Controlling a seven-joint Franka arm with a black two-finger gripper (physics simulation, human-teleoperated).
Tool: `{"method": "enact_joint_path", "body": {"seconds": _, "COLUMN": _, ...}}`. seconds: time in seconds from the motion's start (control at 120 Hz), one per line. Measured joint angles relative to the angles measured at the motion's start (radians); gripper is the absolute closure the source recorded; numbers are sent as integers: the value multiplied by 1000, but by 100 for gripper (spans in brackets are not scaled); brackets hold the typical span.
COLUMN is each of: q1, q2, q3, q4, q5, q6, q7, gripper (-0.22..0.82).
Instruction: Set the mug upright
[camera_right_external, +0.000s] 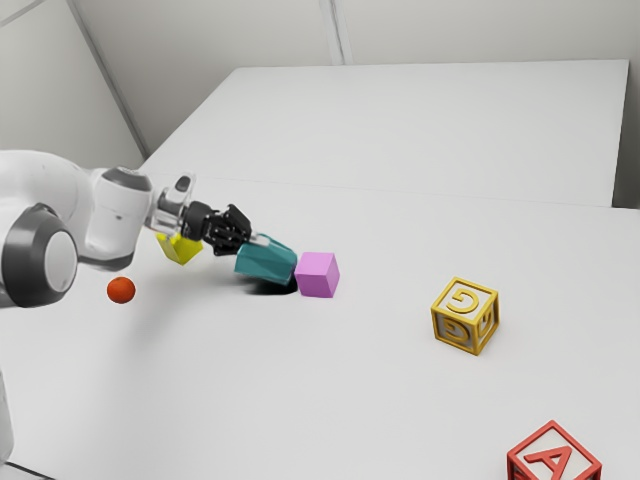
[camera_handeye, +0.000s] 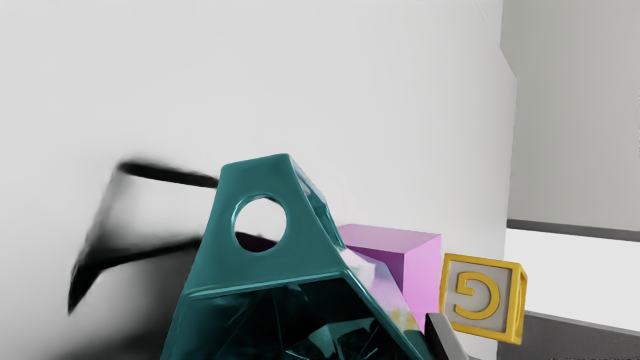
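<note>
Currently, teal mug (camera_right_external: 266, 262) tilted at your gripper (camera_right_external: 259, 240), though whether your fingers pinch it or stand spread you cannot tell; pink block (camera_right_external: 317, 275) just beside it, gold-framed letter block (camera_right_external: 465, 315) farther toward the exterior view's right, orange ball (camera_right_external: 121, 290) toward its left.
</note>
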Motion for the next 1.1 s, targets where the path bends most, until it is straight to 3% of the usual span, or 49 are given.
{"method": "enact_joint_path", "body": {"seconds": 0.217, "q1": -7, "q2": -50, "q3": 17, "q4": 67, "q5": 75, "q6": 0, "q7": 5, "gripper": 77}}
{"method": "enact_joint_path", "body": {"seconds": 0.433, "q1": -79, "q2": -29, "q3": 7, "q4": 287, "q5": 538, "q6": 42, "q7": -18, "gripper": 78}}
{"method": "enact_joint_path", "body": {"seconds": 0.617, "q1": -149, "q2": -9, "q3": -9, "q4": 269, "q5": 819, "q6": 199, "q7": -74, "gripper": 78}}
{"method": "enact_joint_path", "body": {"seconds": 1.025, "q1": -185, "q2": 43, "q3": -26, "q4": 205, "q5": 1060, "q6": 394, "q7": -255, "gripper": 78}}
{"method": "enact_joint_path", "body": {"seconds": 1.1, "q1": -186, "q2": 46, "q3": -27, "q4": 206, "q5": 1067, "q6": 403, "q7": -279, "gripper": 63}}
